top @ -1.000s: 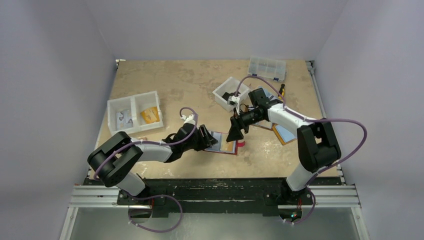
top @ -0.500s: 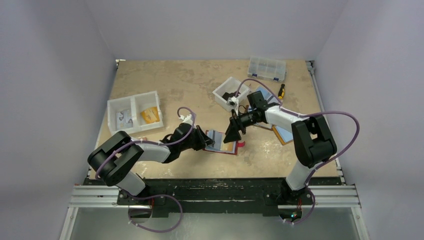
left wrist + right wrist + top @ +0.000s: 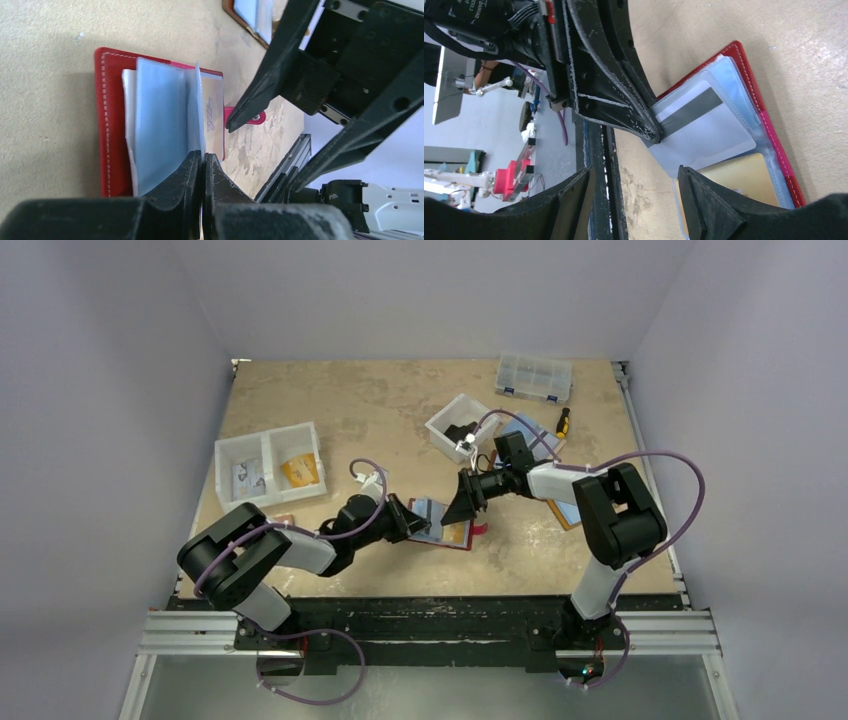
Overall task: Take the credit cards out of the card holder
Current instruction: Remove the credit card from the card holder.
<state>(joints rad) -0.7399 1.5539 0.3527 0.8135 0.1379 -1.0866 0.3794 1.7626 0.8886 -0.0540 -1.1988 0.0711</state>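
Note:
The dark red card holder point(image 3: 447, 528) lies open on the table between the arms, its red cover point(image 3: 107, 125) flat and its pink strap tab point(image 3: 246, 115) toward the right arm. My left gripper point(image 3: 201, 158) is shut on the edge of a pale grey-white credit card point(image 3: 704, 127) with a grey stripe, which sticks out of a clear sleeve. A light blue card point(image 3: 161, 125) sits in the page beside it. A yellow card point(image 3: 736, 177) shows in another sleeve. My right gripper point(image 3: 636, 200) hangs open just above the holder's open edge, holding nothing.
A white two-part tray point(image 3: 268, 462) stands at the left and a small white bin point(image 3: 455, 426) behind the right gripper. A clear compartment box point(image 3: 535, 375) and a screwdriver point(image 3: 563, 422) lie at the back right. A brown card holder point(image 3: 566, 510) lies under the right arm.
My left gripper has shut on the grey-white card at the holder's left edge. My right gripper has moved left and down, closer over the holder, and stays open.

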